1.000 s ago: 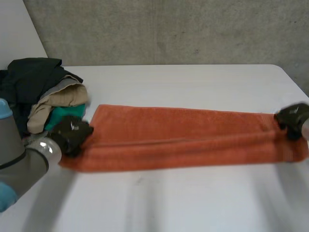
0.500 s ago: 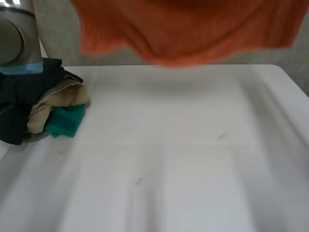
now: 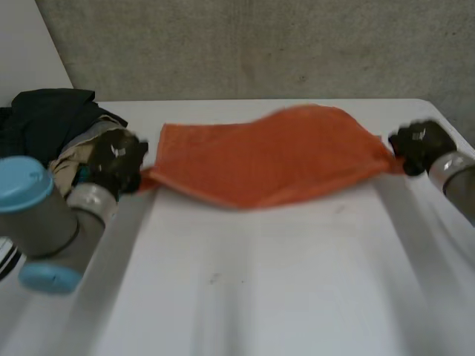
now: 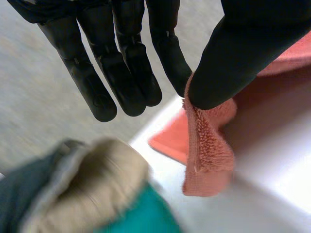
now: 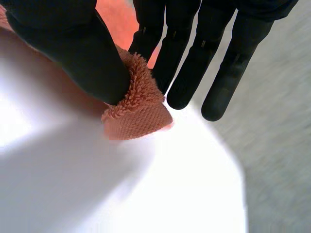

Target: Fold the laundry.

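Towel of orange terry cloth (image 3: 274, 159) is stretched sideways betw. the two hands over the far half of the white table (image 3: 260, 289), one end in each. Left hand (image 3: 115, 159), black, on the grey arm w/ light-blue caps, has the towel's left end. In the left wrist view its thumb (image 4: 243, 53) presses a hemmed corner of the towel (image 4: 206, 150) against the nearest finger, so it's gripping the cloth, while the other fingers (image 4: 121, 73) hang straight and apart from it. Right hand (image 3: 417, 144) has the towel's right end, near the table's right edge. In the right wrist view its thumb (image 5: 63, 43) pinches a folded bit of the orange pile (image 5: 138, 116) against a finger, so it too is clamped on the cloth, w/ the rest of the fingers (image 5: 194, 63) straight. Towel bulges up toward the far side at mid-right and sags to a low point at mid-left on the near side; can't tell whether that low edge touches the table. Heap of clothes (image 3: 52, 126), i.e. a dark garment on top w/ a beige piece and a teal piece below, sits at the table's far left corner, just beside the left hand.
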Tool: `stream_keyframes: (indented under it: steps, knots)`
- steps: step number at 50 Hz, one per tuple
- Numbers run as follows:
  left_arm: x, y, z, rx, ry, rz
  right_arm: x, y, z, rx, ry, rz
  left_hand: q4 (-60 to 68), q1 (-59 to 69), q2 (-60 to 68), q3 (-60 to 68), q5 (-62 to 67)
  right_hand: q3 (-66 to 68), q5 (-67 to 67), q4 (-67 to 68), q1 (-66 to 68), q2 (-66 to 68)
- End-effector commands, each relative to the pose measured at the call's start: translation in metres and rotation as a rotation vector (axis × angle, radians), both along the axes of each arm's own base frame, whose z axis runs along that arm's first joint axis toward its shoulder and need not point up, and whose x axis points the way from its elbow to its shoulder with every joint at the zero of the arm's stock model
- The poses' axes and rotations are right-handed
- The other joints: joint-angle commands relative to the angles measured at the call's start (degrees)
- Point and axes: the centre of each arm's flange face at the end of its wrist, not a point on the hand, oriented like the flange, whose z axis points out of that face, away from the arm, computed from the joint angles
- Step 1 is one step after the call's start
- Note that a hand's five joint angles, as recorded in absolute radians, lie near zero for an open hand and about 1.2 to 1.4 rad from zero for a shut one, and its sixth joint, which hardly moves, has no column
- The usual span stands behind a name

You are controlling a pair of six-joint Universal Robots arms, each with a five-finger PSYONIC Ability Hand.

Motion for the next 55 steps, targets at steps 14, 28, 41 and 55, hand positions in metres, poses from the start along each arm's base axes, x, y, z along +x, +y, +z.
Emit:
stream_keyframes:
  steps: [14,28,41,55]
  knots:
    - [0.019,0.064,0.002,0.109,-0.135,-0.088,-0.043,0.042,0.028,0.247,-0.103,-0.155,11.2,12.9,11.2,11.5,13.5,-46.9,-45.1,-47.3,-42.1,-46.2]
    - [0.018,0.055,0.011,0.075,-0.122,-0.083,-0.041,0.032,0.058,0.263,-0.147,-0.216,11.2,12.9,11.2,11.5,13.5,-14.0,-12.3,-14.4,-9.3,-13.3]
    - [0.019,0.057,0.009,0.085,-0.123,-0.08,-0.049,0.033,0.116,0.085,0.073,-0.236,11.2,12.9,11.2,11.5,13.5,-58.0,-56.2,-58.4,-53.3,-57.3]
    - [0.018,0.057,0.01,0.083,-0.12,-0.084,-0.028,0.038,0.113,0.059,0.083,-0.173,11.2,12.9,11.2,11.5,13.5,-57.0,-55.2,-57.4,-52.2,-56.3]
